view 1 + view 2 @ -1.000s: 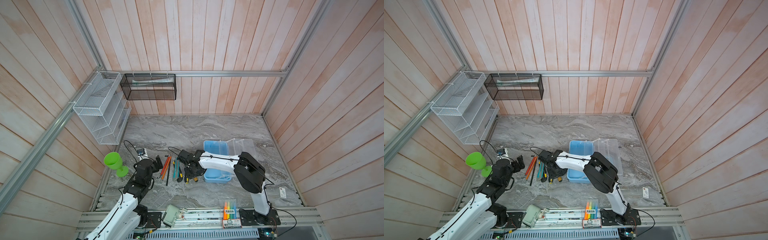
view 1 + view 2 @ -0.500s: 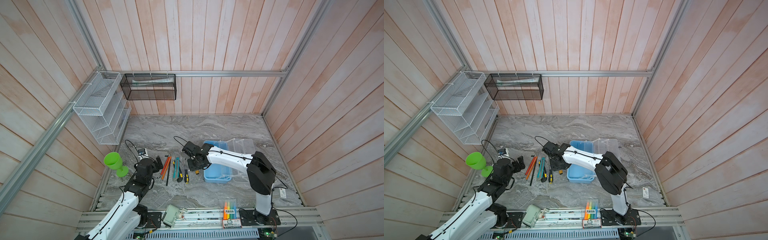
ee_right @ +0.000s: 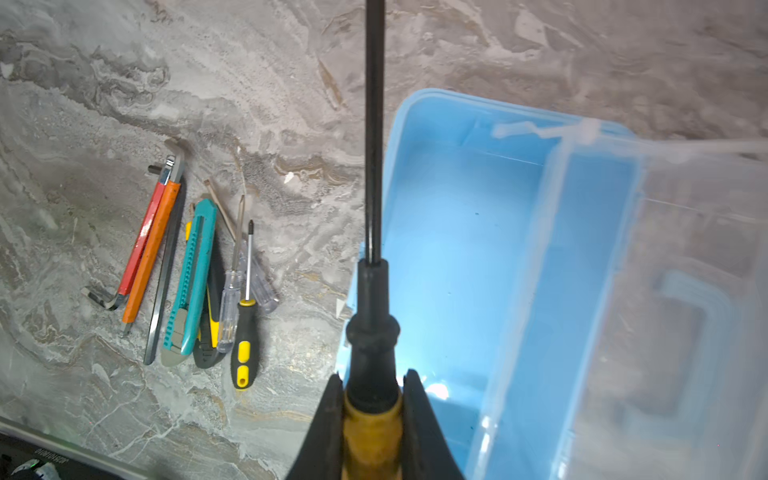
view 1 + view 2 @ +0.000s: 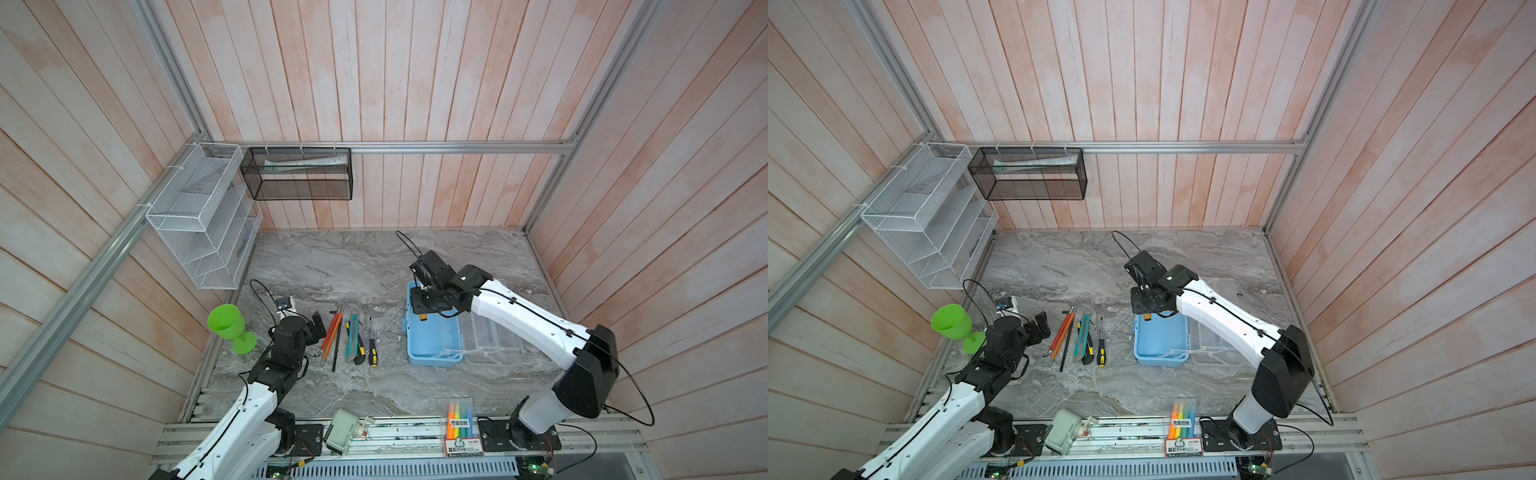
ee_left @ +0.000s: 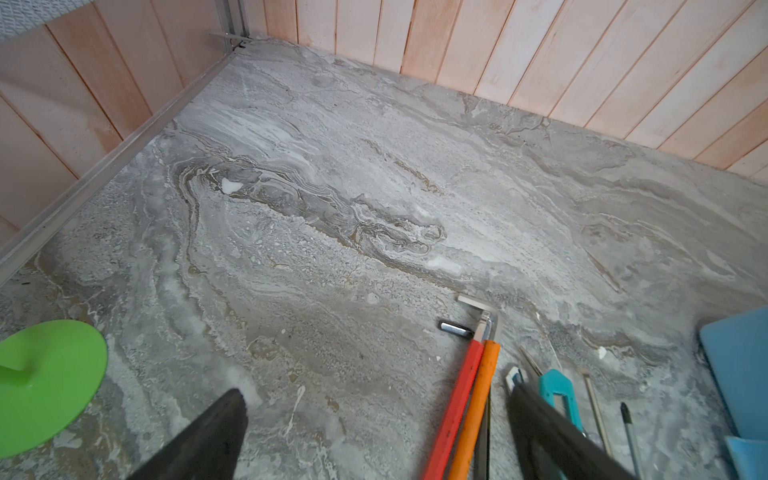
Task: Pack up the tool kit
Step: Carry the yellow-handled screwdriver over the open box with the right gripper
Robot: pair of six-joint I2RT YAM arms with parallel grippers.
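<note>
Currently packing: one screwdriver in transit over the case

Item 1, screwdriver [image 3: 371,332]. Black-and-amber handle clamped between the closed fingers of the right gripper [image 3: 371,415], shaft pointing away from the wrist. Held by the handle, probably so the long shaft can be laid lengthwise. In both top views it hangs over the far end of the case, amber butt showing below the gripper [image 4: 423,318].

Item 2, case [image 4: 432,340]. Light-blue tub on the marble table [image 4: 365,266], clear lid [image 4: 492,338] folded flat to the side away from the tools. Lid out of the way gives a free drop from above. Tub looks bare in the right wrist view.

Item 3, loose tools, one row between the arms, well apart from the case: red and orange tools [image 3: 145,245], long hex key [image 3: 164,266], teal knife [image 3: 191,278], clear-handled drivers [image 3: 230,307], black-and-yellow driver [image 3: 244,340]. Laid roughly parallel, likely for easy single picks. All still unpacked.

Item 4, left gripper [image 5: 374,436]. Fingers spread wide, holding nothing, just beside the red and orange pair; seemingly waiting its turn.

Item 5, not kit: green goblet [image 4: 230,326], highlighters [image 4: 459,415] on the front rail.
</note>
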